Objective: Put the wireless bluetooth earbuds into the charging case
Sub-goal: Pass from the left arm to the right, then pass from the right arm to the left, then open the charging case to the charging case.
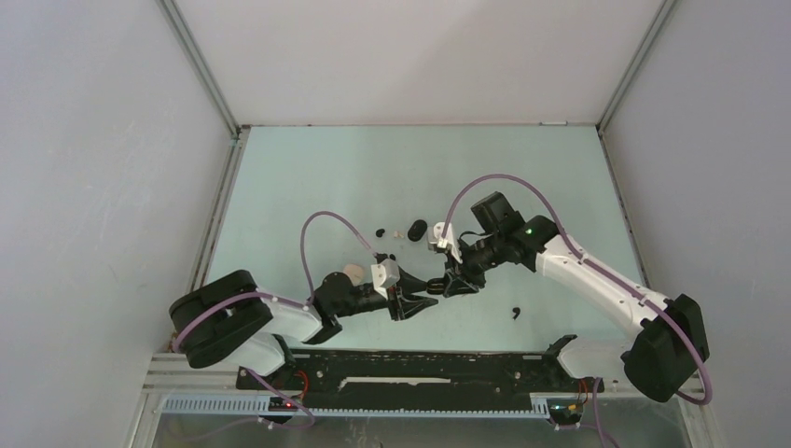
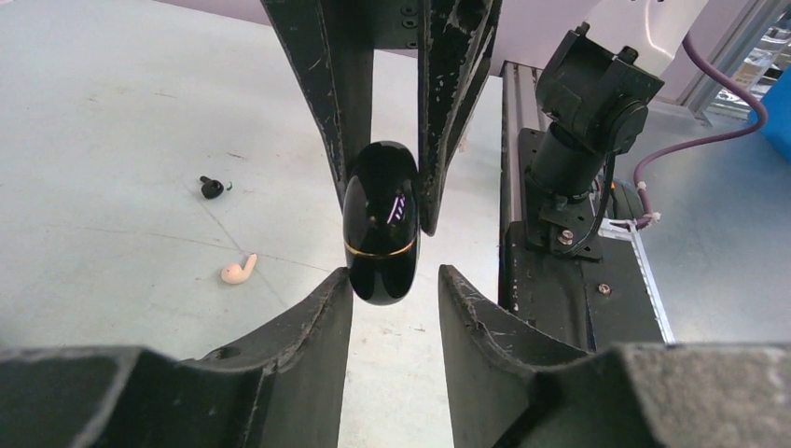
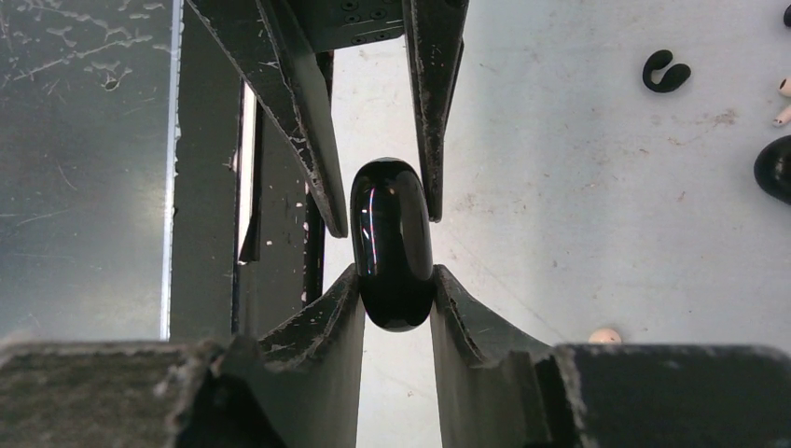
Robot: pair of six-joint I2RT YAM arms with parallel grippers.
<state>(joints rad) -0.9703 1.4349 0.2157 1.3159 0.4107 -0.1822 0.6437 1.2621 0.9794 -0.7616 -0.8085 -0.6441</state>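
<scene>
- glossy black pebble-shaped charging case [image 2: 381, 224], lid closed, held above the pale counter [image 2: 112, 112]
- right hand [image 3: 395, 271] pinches the case; left hand [image 2: 395, 273] slightly spread around it, gap on one side
- tiny black earbud [image 2: 212, 188] and whitish earbud [image 2: 238, 271] loose on the counter beside the case; none inserted, so likely everything is left

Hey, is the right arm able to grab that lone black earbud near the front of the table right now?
Probably not yet. The black earbud lies in the open close by, but the right gripper is shut on the black case.
</scene>
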